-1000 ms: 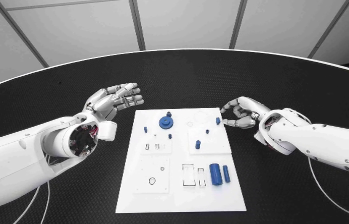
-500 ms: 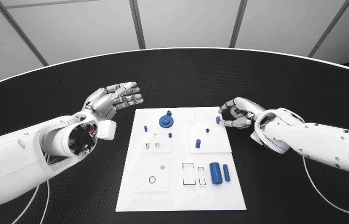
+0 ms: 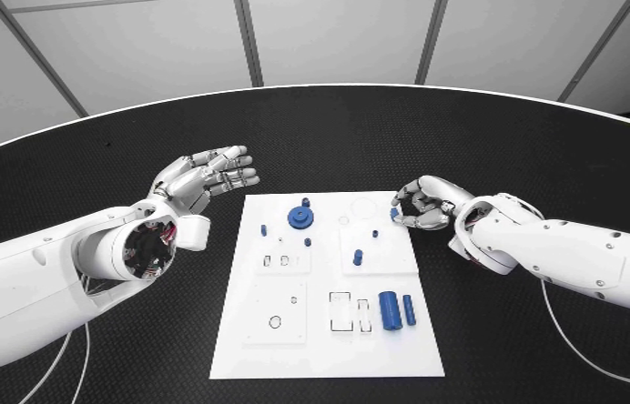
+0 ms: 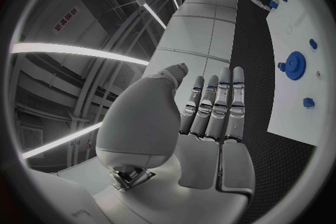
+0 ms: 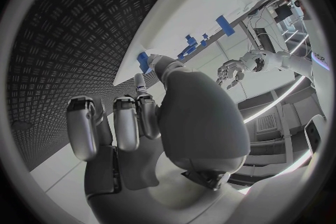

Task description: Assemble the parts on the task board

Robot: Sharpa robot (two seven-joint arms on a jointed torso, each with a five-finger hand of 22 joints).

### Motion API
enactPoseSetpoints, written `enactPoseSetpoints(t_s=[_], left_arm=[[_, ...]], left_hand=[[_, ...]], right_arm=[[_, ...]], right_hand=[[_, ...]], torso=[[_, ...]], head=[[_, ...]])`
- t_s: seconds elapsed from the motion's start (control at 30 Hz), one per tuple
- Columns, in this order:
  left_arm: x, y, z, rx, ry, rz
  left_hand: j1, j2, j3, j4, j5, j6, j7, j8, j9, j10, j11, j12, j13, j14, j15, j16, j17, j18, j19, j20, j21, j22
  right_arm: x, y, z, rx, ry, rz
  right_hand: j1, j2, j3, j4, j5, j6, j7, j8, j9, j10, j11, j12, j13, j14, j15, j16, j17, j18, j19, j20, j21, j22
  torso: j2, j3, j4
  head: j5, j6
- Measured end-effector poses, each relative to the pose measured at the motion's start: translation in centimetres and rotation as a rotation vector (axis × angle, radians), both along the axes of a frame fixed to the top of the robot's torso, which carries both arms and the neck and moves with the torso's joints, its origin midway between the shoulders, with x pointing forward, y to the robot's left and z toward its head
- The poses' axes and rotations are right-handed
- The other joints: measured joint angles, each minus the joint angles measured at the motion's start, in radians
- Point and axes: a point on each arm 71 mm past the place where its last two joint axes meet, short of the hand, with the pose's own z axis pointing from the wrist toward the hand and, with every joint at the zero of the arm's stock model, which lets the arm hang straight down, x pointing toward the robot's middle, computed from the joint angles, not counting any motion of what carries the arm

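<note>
The white task board [image 3: 329, 349] lies in the middle of the black table. On it are a blue gear [image 3: 300, 217], several small blue pegs and two blue cylinders [image 3: 390, 311]. My right hand [image 3: 422, 204] is curled at the board's far right edge. Its thumb and a finger are either side of a small blue peg [image 3: 392, 213] that stands there; the right wrist view shows the thumb tip against this peg [image 5: 143, 61]. My left hand [image 3: 204, 178] hovers open left of the board's far corner, fingers straight and side by side [image 4: 210, 117].
The near half of the board has empty rectangular and oval slots [image 3: 341, 315]. Bare black table surrounds the board on all sides. The table's round far edge [image 3: 315, 87] runs behind both hands.
My right hand has moved slightly left at the board's far right edge and brought its thumb and a finger either side of the small peg. The left hand has barely moved.
</note>
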Motion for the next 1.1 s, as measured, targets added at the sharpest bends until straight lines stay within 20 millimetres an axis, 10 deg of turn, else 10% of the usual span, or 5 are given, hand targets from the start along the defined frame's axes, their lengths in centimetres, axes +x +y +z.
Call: enactPoseSetpoints(t_s=[0.73,1.1], left_arm=[[0.01,0.06,0.0,0.001,0.0,0.002],[0.01,0.13,0.0,0.001,0.0,0.004]], left_hand=[[0.0,0.0,0.007,-0.001,0.0,0.0,0.0,-0.004,-0.001,0.0,0.0,-0.004,0.0,0.0,0.0,0.0,0.001,0.0,-0.004,-0.004,0.004,0.001],[0.0,0.0,0.007,-0.001,0.0,0.0,0.0,-0.004,-0.001,0.0,0.0,-0.004,0.0,0.0,0.0,0.0,0.001,0.0,-0.004,-0.004,0.004,0.001]], right_arm=[[0.12,0.46,-0.33,-0.005,0.029,0.006],[-0.22,0.91,0.14,0.015,-0.02,0.01]], right_hand=[[0.008,0.008,0.045,-0.026,0.003,0.057,-0.017,0.029,0.01,-0.001,-0.012,0.009,0.0,-0.001,-0.014,0.0,0.001,0.0,-0.004,-0.011,0.0,0.0],[-0.01,0.035,0.066,-0.047,0.012,0.102,-0.034,0.079,0.024,0.0,-0.046,0.024,0.0,-0.001,-0.038,0.0,0.001,0.0,-0.002,-0.034,0.0,0.001]], torso=[[-0.001,0.0006,-0.0006],[-0.001,0.0007,-0.0012]], head=[[0.004,-0.005],[0.006,-0.007]])
